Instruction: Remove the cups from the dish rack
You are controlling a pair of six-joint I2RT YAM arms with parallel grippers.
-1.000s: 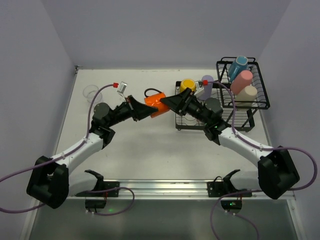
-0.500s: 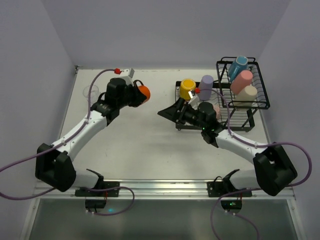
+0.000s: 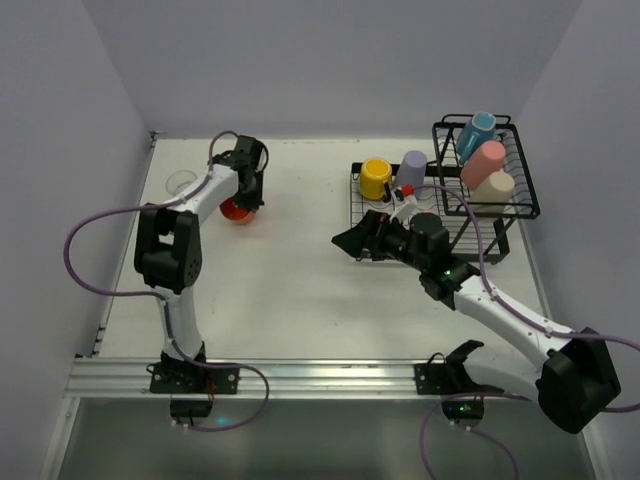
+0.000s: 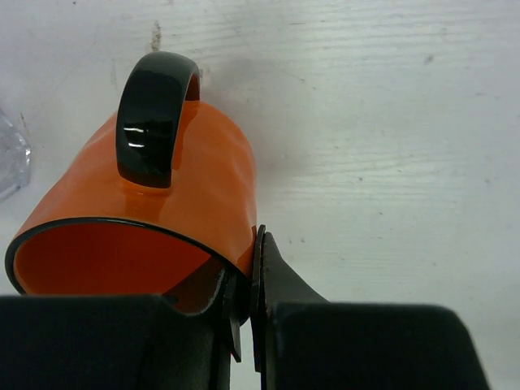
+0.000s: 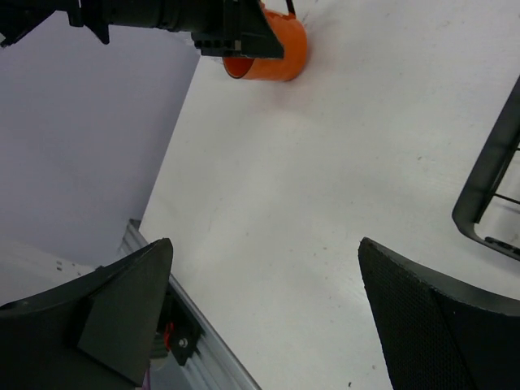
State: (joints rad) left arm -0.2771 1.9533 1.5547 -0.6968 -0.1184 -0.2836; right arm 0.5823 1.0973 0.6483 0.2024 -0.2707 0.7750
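My left gripper (image 3: 243, 196) is shut on the rim wall of the orange mug (image 3: 237, 211), at the table's far left and low over it. In the left wrist view one finger is inside the mug (image 4: 146, 219) and one outside, with the black handle on top. The clear glass (image 3: 180, 182) stands just left of it. My right gripper (image 3: 349, 240) is open and empty in front of the dish rack (image 3: 470, 232). The yellow mug (image 3: 376, 178) and lavender tumbler (image 3: 411, 168) sit on the tray section. The blue mug (image 3: 478, 133), salmon-pink tumbler (image 3: 486, 159) and pale pink mug (image 3: 493, 190) are in the raised basket.
The right wrist view shows bare table between my open fingers (image 5: 122, 301), the orange mug (image 5: 264, 50) far off, a rack corner (image 5: 496, 187) at the right and the front rail (image 5: 187, 341). Walls close the table at the left, back and right.
The left arm has carried the orange mug from the table's middle to the far left and lowered it beside the clear glass. The right gripper has come down lower, open.
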